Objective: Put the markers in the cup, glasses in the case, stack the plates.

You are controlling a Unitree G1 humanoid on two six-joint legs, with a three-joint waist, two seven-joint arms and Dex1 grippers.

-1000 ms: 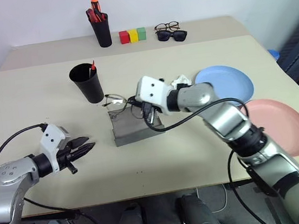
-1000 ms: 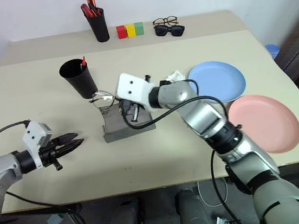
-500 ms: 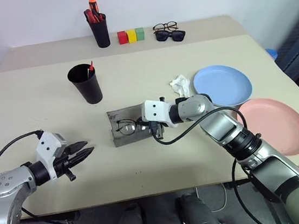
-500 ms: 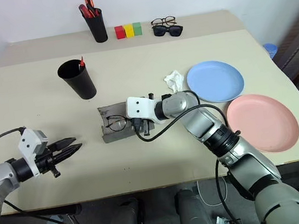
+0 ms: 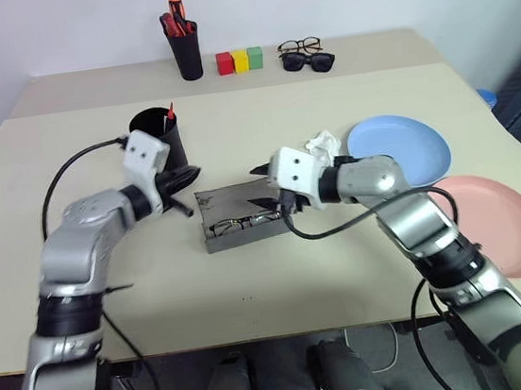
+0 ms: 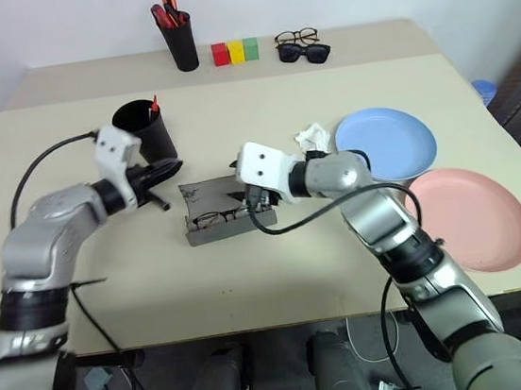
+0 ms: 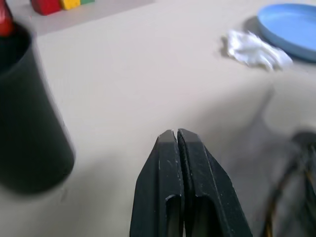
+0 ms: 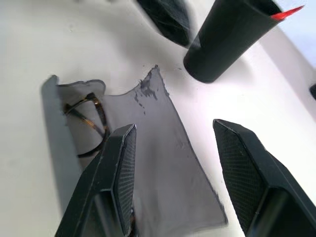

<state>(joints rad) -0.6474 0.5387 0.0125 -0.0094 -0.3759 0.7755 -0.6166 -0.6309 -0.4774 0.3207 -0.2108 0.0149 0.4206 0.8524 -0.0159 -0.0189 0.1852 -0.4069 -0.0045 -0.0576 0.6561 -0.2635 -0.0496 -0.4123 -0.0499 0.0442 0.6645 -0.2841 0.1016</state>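
Landmark: the case (image 5: 240, 215), grey trough mid-table (image 5: 85, 159), long axis running left-right.

Plates are the biggest things left: pink plate (image 5: 500, 223) far to the right of the case at the table's edge, blue plate (image 5: 401, 147) between it and the case, rims just beside each other, not stacked. Judgement: that is the step still open.

Cup (image 5: 161, 142) sits just behind the case's left end, a red marker tip (image 5: 170, 111) poking out of it; second marker not discernible.

Glasses (image 5: 241, 222) lie inside the case, along its front wall, frame parallel to the long axis. Looks done.

Right gripper (image 8: 173, 163) hangs over the case's right half, fingers spread, holding nothing. Left gripper (image 7: 177, 140) is pressed shut and empty, at the case's left, close to the cup.

Key relation: both plates lie right of the case, so the right arm is clearly nearer. The pink one looks slightly larger, so I'd put blue on pink.
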